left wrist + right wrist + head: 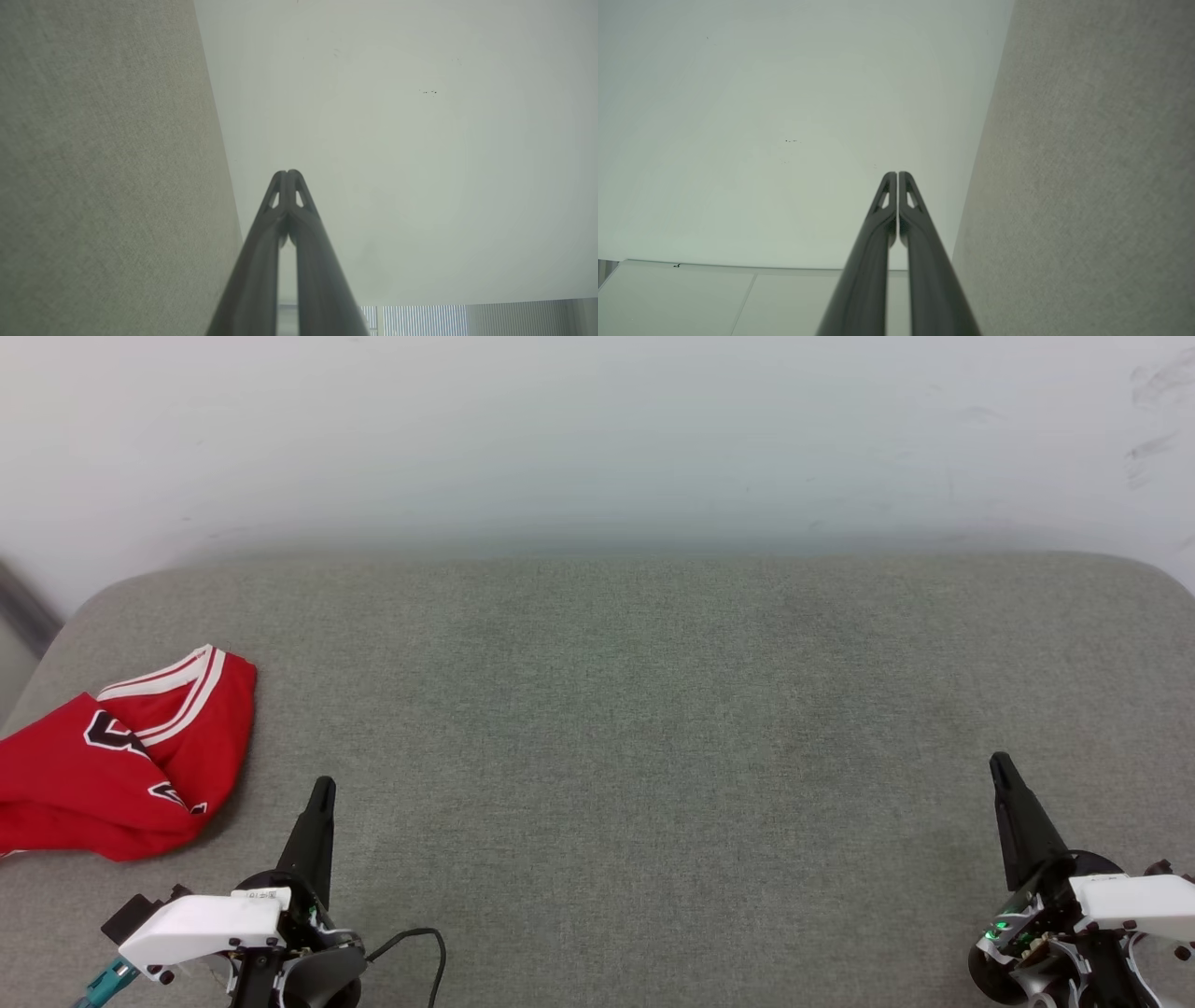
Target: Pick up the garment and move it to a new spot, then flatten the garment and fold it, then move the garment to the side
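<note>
The garment, a red jersey with white-and-red striped trim and black white-outlined letters, lies in a folded bundle at the left edge of the grey fabric surface. My left gripper rests at the lower left, just right of the garment and apart from it, its fingers shut with nothing between them. At the lower right my right gripper is shut and empty too, far from the garment.
A pale wall rises behind the surface's far edge. The surface's rounded corners show at the far left and far right. A black cable loops beside my left wrist.
</note>
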Tool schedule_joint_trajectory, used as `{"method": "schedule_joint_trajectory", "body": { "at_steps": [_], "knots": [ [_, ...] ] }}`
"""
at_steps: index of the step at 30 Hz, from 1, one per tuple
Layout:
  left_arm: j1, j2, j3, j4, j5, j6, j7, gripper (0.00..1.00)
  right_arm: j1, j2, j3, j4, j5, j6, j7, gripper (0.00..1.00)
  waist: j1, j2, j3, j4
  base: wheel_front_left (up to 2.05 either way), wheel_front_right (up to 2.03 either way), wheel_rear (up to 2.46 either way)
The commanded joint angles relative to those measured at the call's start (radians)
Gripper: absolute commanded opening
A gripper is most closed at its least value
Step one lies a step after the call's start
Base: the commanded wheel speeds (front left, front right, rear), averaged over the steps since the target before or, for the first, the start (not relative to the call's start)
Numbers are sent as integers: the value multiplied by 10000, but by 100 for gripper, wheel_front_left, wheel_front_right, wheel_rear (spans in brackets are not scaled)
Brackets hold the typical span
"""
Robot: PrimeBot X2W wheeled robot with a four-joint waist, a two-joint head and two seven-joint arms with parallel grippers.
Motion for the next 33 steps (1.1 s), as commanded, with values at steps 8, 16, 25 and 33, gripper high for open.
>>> {"method": "schedule_joint_trajectory", "body": {
  "at_steps": [8,16,25,33],
  "knots": [
    [-76,-15,13,-6,23,-36,15,0,-112,22,3,-17,39,-3,-14,0,0,-1,0,0,0,0,0],
    [-76,-15,13,-6,23,-36,15,0,-112,22,3,-17,39,-3,-14,0,0,-1,0,0,0,0,0],
    [-76,-15,13,-6,23,-36,15,0,-112,22,3,-17,39,-3,-14,0,0,-1,0,0,0,0,0],
    [-75,-15,13,-7,23,-36,15,0,-112,22,4,-17,39,-3,-14,0,0,-1,0,0,0,0,0]
  ]
}}
